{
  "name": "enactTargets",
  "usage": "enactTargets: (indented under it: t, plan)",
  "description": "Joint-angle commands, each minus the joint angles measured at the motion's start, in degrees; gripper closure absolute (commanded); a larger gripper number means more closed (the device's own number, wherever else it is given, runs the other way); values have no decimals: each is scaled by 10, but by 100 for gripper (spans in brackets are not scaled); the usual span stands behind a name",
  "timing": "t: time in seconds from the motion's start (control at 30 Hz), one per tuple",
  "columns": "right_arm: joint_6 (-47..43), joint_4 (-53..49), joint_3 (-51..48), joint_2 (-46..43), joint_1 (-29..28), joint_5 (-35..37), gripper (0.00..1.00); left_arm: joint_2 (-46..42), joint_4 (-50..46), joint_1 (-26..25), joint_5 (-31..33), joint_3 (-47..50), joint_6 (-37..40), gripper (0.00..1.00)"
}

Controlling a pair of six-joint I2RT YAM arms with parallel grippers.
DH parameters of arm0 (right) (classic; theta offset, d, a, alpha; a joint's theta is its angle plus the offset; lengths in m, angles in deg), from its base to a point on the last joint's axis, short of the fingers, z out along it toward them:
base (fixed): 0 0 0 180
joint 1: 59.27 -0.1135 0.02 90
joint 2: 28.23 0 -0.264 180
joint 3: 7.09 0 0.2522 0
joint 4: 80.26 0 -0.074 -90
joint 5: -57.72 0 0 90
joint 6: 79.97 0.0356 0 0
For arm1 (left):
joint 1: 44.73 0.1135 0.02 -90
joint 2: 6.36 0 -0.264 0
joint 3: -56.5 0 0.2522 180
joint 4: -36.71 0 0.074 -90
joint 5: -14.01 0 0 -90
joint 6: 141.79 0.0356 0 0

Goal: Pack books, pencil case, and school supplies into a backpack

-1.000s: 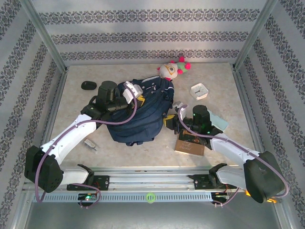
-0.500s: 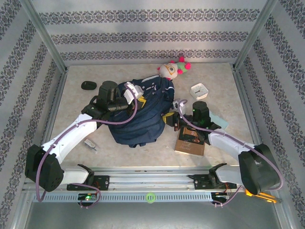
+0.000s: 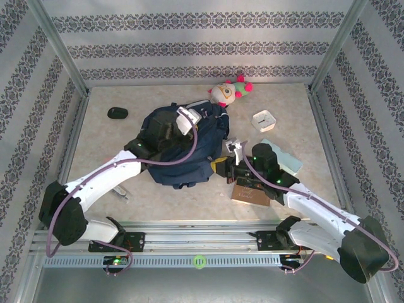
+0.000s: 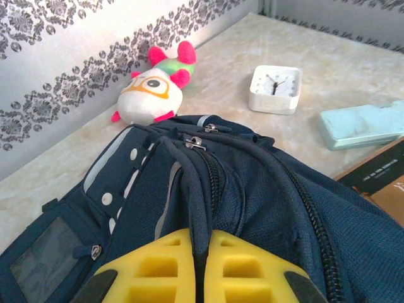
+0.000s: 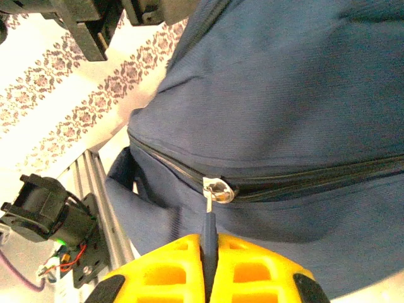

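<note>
The left end effector [image 4: 194,268] grips a top strap [image 4: 192,202] of the backpack [image 3: 196,159]; the right end effector [image 5: 207,268] pinches its zipper pull [image 5: 209,219].

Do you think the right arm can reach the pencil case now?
Probably not yet: its end effector is shut on the backpack's zipper pull, though the pencil case lies uncovered nearby.

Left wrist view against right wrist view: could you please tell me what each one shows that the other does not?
Left wrist: plush toy, white clock, pencil case, a book corner, left gripper pinching a strap. Right wrist: right gripper pinching the zipper pull, plus the rail. Both: the backpack.
</note>
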Motion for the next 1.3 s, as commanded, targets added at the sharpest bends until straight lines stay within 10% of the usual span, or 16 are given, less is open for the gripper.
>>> enactTargets:
  t: [0.0,0.23,0.4,0.67,0.83,1.0,1.27]
  plan:
    - [53,-46,11,-22,-34,35,100,16,29,-26,150,-28,-52,100]
    - [147,-64,4,-31,-97,134,100,77,-3,-76,217,-72,-170,100]
    - [227,-90,-13,-31,-56,128,100,105,28,-92,149,-81,-215,88]
    - [189,-121,-26,-28,75,13,100,26,-60,-12,-116,-37,-71,36]
    - [167,-134,-31,-24,110,-23,100,-14,-194,91,-354,-9,120,26]
    - [159,-136,-32,-19,114,-36,100,12,-219,97,-329,25,288,24]
    - [158,-142,-35,-28,119,-37,100,86,-148,95,-328,23,289,0]
